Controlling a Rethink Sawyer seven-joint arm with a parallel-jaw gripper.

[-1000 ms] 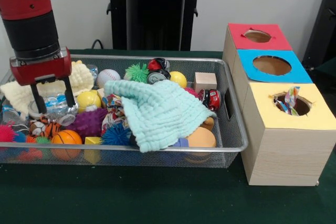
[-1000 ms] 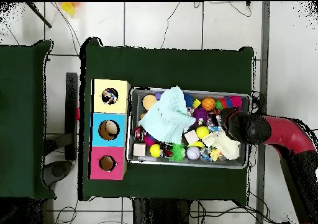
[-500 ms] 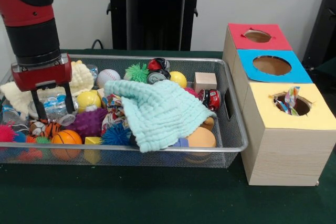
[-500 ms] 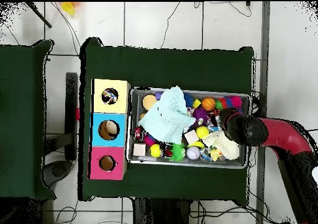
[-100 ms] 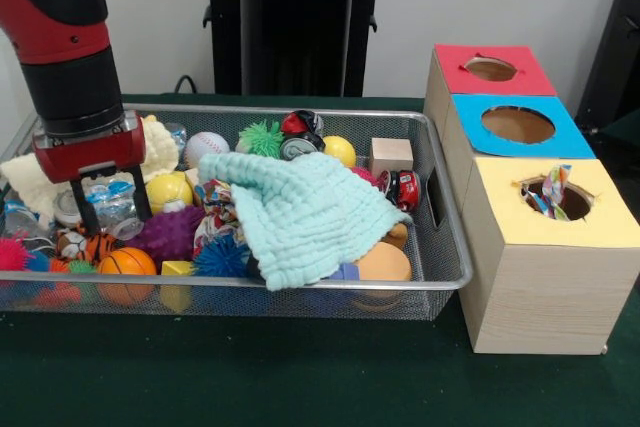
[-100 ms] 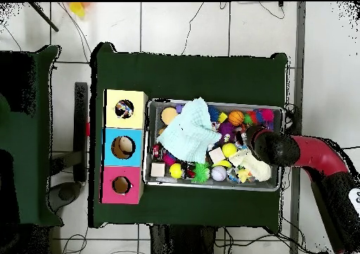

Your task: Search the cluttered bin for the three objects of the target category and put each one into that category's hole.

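Note:
My gripper (image 5: 113, 209) hangs open, low in the left end of the wire bin (image 5: 300, 285). Its two black fingers (image 5: 86, 218) stand on either side of a crumpled clear plastic bottle (image 5: 106, 199). Around it lie a yellow ball (image 5: 168, 191), a purple spiky ball (image 5: 170, 234) and a small basketball (image 5: 127, 262). A mint cloth (image 5: 305, 212) covers the bin's middle. In the overhead view the arm's end (image 6: 271, 145) hides the gripper at the bin's right end (image 6: 280, 153). To the side stand the yellow box (image 5: 550, 237), blue box (image 5: 518, 125) and red box (image 5: 490, 69), each with a round hole.
A cream cloth (image 5: 35, 179), a baseball (image 5: 205, 147), a green spiky ball (image 5: 262, 137), a wooden cube (image 5: 390, 156) and a red toy car (image 5: 405, 190) also lie in the bin. Something striped pokes out of the yellow box's hole (image 5: 555, 187). A black stand (image 5: 290, 27) rises behind the bin.
The gripper has sunk lower into the bin and shifted slightly to the right in the front view, still open around the plastic bottle. The objects in the bin have not moved.

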